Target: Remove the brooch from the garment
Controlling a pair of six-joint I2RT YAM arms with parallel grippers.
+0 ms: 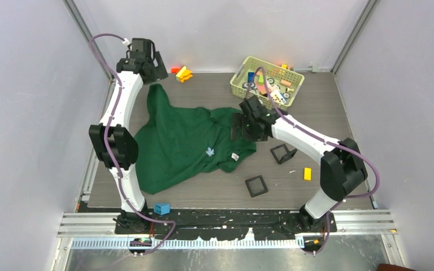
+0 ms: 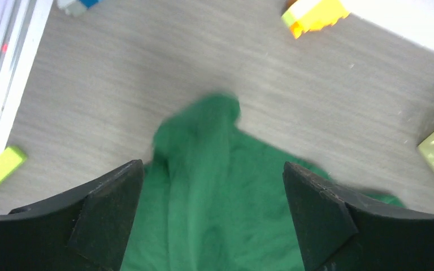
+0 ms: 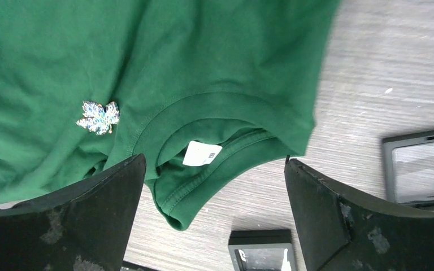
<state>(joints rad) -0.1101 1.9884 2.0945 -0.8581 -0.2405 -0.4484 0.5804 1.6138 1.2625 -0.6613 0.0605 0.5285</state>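
The dark green garment [image 1: 186, 141] lies crumpled on the left-centre of the table. The brooch [image 1: 209, 151], a small whitish leaf shape, is pinned near its collar; in the right wrist view the brooch [image 3: 98, 117] sits left of the collar and its white label [image 3: 202, 153]. My right gripper [image 1: 243, 125] hovers open over the garment's right edge [image 3: 226, 84], nothing between its fingers. My left gripper [image 1: 147, 72] is open at the far left, above the garment's sleeve end [image 2: 215, 169].
Two black square trays [image 1: 256, 186] [image 1: 283, 153] lie right of the garment; they also show in the right wrist view [image 3: 424, 166]. A green basket [image 1: 267, 81] of toys stands at the back. Loose blocks: orange-yellow [image 1: 183, 73], yellow [image 1: 307, 174], blue [image 1: 161, 208].
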